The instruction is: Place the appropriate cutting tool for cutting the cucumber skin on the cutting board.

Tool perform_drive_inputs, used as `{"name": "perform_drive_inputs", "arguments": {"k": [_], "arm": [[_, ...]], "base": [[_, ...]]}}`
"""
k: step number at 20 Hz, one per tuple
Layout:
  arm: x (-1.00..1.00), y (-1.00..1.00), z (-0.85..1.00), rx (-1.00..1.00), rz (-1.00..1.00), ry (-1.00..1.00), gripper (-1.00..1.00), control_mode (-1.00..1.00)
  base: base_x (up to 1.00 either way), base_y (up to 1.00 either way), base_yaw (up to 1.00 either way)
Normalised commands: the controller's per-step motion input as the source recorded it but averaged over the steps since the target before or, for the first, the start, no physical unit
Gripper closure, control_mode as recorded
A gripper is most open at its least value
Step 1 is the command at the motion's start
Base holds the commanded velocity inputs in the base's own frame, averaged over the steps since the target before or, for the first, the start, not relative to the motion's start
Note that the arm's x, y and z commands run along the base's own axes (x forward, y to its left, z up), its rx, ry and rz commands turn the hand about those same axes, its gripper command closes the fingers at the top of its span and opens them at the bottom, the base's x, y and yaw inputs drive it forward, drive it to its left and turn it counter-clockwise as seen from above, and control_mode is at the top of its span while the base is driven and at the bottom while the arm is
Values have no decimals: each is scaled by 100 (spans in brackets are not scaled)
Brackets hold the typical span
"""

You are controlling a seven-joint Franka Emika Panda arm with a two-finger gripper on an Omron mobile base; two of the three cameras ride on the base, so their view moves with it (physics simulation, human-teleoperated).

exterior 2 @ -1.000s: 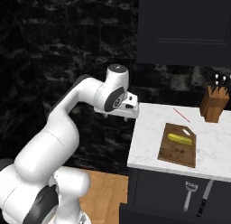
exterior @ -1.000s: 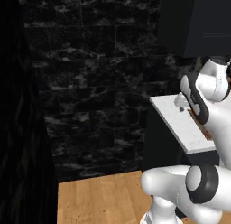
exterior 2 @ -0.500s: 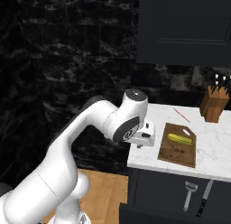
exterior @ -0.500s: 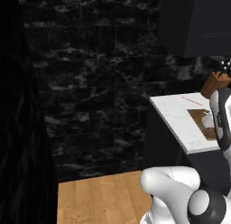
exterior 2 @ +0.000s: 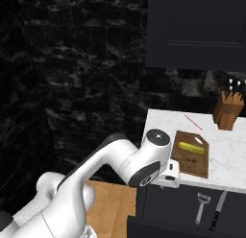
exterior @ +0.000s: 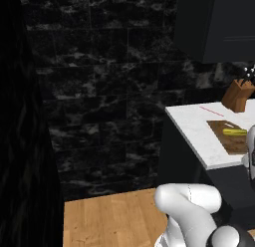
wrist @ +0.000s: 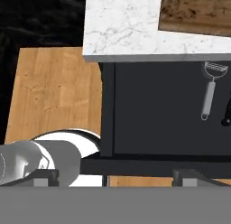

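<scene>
The short yellow-green cucumber (exterior 2: 191, 148) lies flat on the dark brown wooden cutting board (exterior 2: 191, 160), its long axis slanting across the board's far end. A silver-handled peeler (wrist: 210, 86) lies flat in the open dark drawer below the white marble counter (wrist: 124, 24), blade end towards the counter. The two-finger gripper (wrist: 115, 174) is spread wide, holding nothing, well apart from the peeler.

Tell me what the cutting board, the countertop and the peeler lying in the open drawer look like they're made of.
Cutting board: dark brown wood, matte, with mottled grain. Countertop: white stone, likely marble, with faint grey veining. Peeler: seemingly metal, with a grey sheen on its handle and blade head, though the render leaves it open.
</scene>
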Motion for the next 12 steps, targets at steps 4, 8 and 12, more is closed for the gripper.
{"name": "perform_drive_inputs", "arguments": {"k": [4, 8, 12], "arm": [[-2, -58, -54, -7, -1, 14, -100, -100], [0, -50, -58, -2, -1, 12, -100, -100], [0, -58, -62, 0, 0, 4, -100, -100]], "base": [[0, 0, 0], [0, 0, 0], [0, 0, 0]]}}
